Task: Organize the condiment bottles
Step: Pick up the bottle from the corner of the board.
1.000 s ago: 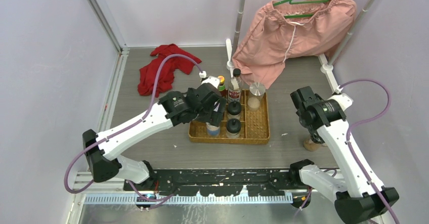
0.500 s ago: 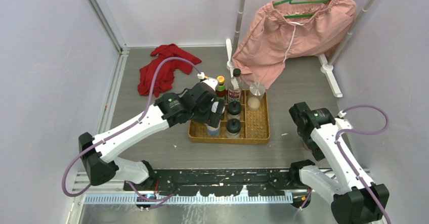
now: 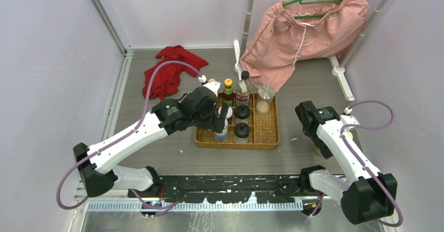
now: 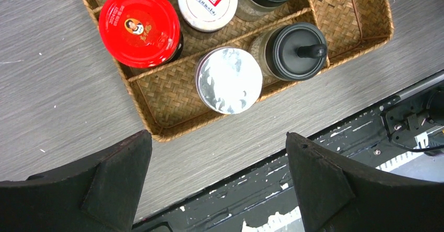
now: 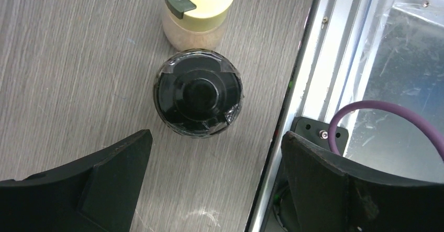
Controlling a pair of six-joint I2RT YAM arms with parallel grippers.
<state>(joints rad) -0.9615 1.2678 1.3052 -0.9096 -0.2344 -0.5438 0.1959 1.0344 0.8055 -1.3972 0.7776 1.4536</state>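
Observation:
The condiment bottles mostly stand in a woven tray (image 3: 264, 137). The left wrist view looks down on a red-lidded jar (image 4: 140, 26), a white-lidded jar (image 4: 207, 4), a silver-lidded jar (image 4: 229, 80) and a black-capped bottle (image 4: 295, 51). My left gripper (image 4: 217, 137) hangs open above the tray's near left corner (image 3: 222, 120) and holds nothing. A yellow-capped sauce (image 3: 228, 89) and a tall clear bottle (image 3: 243, 89) stand at the tray's back. My right gripper (image 5: 215, 135) is open above a black-capped bottle (image 5: 199, 93) and a yellow-lidded shaker (image 5: 199, 7) on the table, touching neither.
A red cloth (image 3: 170, 72) lies at the back left. Pink shorts (image 3: 301, 33) hang on a green hanger at the back right. A metal rail (image 5: 298, 101) runs right beside the two loose bottles. The black base rail (image 4: 293, 190) lies near the tray's front.
My left gripper has barely moved and is still above the tray. My right arm has swung down and toward the near edge, over the loose bottles at the right.

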